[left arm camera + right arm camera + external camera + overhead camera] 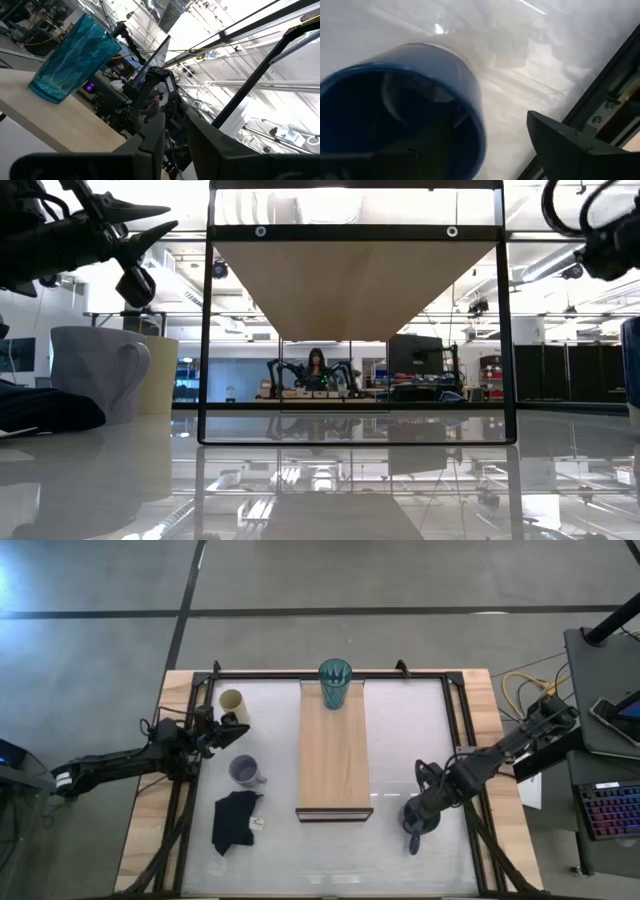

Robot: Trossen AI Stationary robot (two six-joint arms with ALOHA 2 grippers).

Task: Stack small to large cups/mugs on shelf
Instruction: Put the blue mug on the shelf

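Note:
The teal tumbler (334, 683) stands upright on the far end of the wooden shelf (334, 765); it also shows in the left wrist view (70, 57). The cream cup (233, 703) and the lavender mug (245, 771) stand on the table left of the shelf. My left gripper (228, 726) hovers just near of the cream cup, slightly open, raised above the table (165, 218). My right gripper (424, 808) is open over the dark blue mug (405, 110) at the table's right. One finger is over the mug's opening and the other outside its wall. My right gripper (480, 135) comes at the dark blue mug's rim (465, 95) nearly straight down from above, one finger (420, 160) over the hollow, the other (570, 145) well clear of the wall. Whether the inner finger touches the mug, I cannot tell. The mug stands on the table.
A black cloth (236, 820) lies near of the lavender mug. The black frame (460, 720) runs along the table's sides, close to the right arm. The shelf's near half is bare wood. A person sits in the room beyond (317, 365).

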